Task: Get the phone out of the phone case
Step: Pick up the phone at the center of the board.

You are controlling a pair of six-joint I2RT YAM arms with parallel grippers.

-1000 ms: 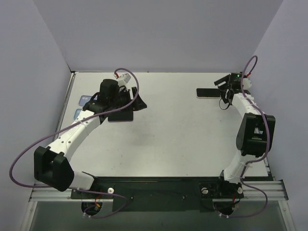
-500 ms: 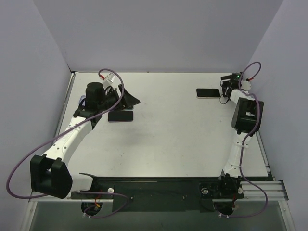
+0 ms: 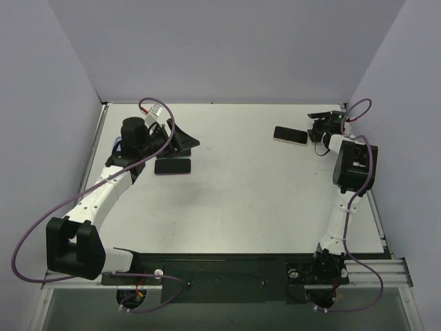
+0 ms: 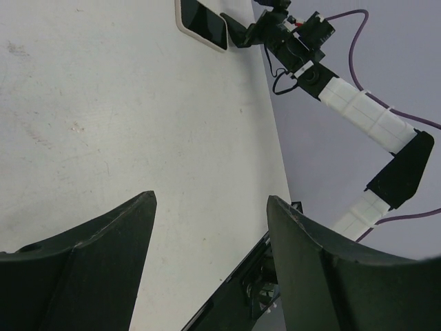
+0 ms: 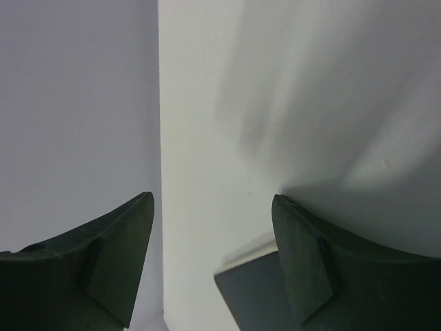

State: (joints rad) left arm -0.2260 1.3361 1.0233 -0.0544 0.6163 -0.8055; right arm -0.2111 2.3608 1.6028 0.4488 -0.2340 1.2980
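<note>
Two arms, two grippers, three dark slabs, two purple cables, one cable to each arm. One white table, matt, faintly scuffed in the left wrist view. Three plain lavender-grey walls closing it in at the left, the far side and the right. One metal rail along the near edge, under both arm bases.

Of the slabs, one phone lying flat near the far right corner, slightly askew to the table edge. Seen from the left wrist with a pale rim round a glossy dark face; whether that rim is the case, cannot tell. Two black slabs flat on the left half, well apart from the phone; phones or empty cases, cannot tell either.

Left gripper just beside the nearer black slab on its far side, high over the table, fingers spread wide with only bare table between them. Right gripper at the phone's right end, fingers likewise spread wide, gripping nothing. A corner of the phone low in the right wrist view, running behind the right-hand finger. Touching the finger or just short of it: cannot tell.
</note>
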